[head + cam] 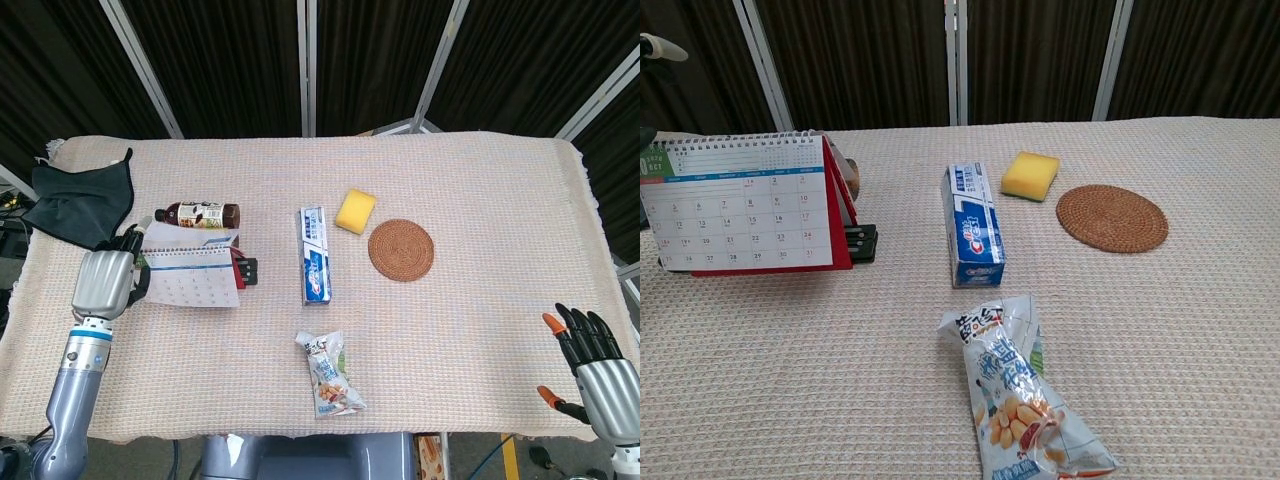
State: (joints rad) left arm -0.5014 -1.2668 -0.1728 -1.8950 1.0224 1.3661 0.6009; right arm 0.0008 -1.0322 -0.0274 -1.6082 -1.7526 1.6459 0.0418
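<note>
The left hand (103, 281) sits at the table's 9 o'clock, fingers curled at the desk calendar's (192, 277) left edge; whether it grasps a page I cannot tell. The calendar stands upright at the hand's 3 o'clock, a bottle (197, 214) just behind it at 12; toothpaste box (314, 255) lies well apart at 3 o'clock. The right hand (592, 362) hovers released, fingers spread, at the table's 4 o'clock corner.

Just right of the left hand (103, 283), the desk calendar (740, 205) shows a grid of dates running up to 31. Farther right, the toothpaste box (973, 225) reads "Crest". The snack bag's (1020, 395) print is Chinese, illegible here.
</note>
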